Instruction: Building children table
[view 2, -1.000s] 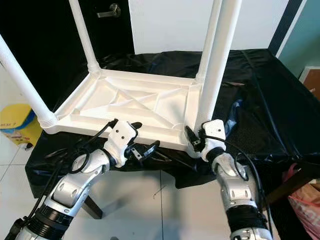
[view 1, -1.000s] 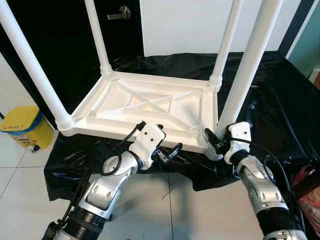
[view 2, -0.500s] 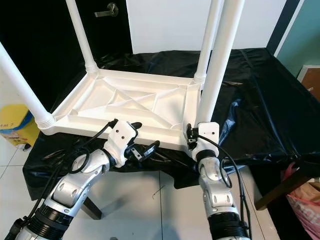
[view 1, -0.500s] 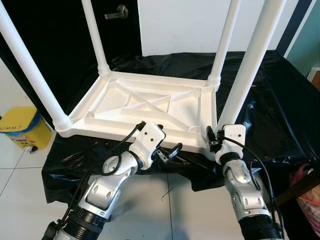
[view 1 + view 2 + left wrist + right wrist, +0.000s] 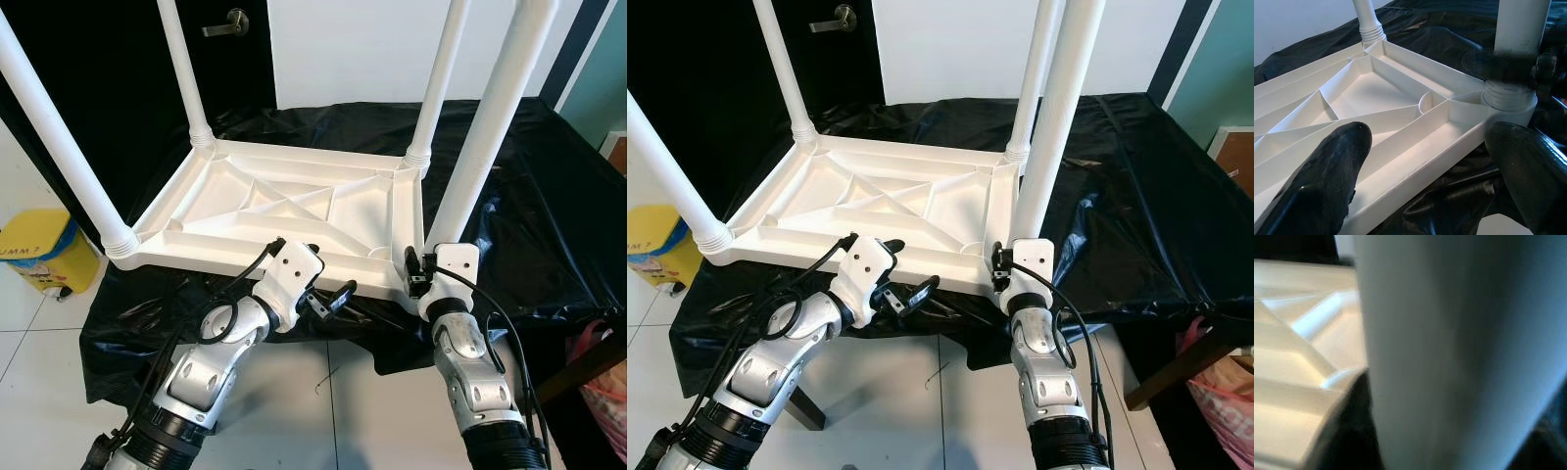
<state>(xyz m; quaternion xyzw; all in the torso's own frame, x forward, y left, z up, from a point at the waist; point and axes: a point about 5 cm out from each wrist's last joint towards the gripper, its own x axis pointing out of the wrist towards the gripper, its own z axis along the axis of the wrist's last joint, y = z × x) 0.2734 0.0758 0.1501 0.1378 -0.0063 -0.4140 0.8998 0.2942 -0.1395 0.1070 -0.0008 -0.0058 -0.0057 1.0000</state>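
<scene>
Yellow bin (image 5: 39, 257) on floor far left; contents hidden. Upturned white plastic children table (image 5: 294, 211) lies on black-draped tabletop (image 5: 549, 196), four legs up. Likely light, stiff, slick. Your left pincer (image 5: 328, 299) open, free at near rim. Right pincer (image 5: 419, 276) clamps near-right leg (image 5: 480, 147) low, it seems. Hold legs near sockets.

Black-draped table (image 5: 549, 196) bearing an upturned white children table (image 5: 294, 211).

smooth white plastic table top (image 5: 294, 211) and legs (image 5: 485, 137); glossy, crinkled black plastic sheet (image 5: 549, 215); glossy floor tiles (image 5: 39, 343).
</scene>
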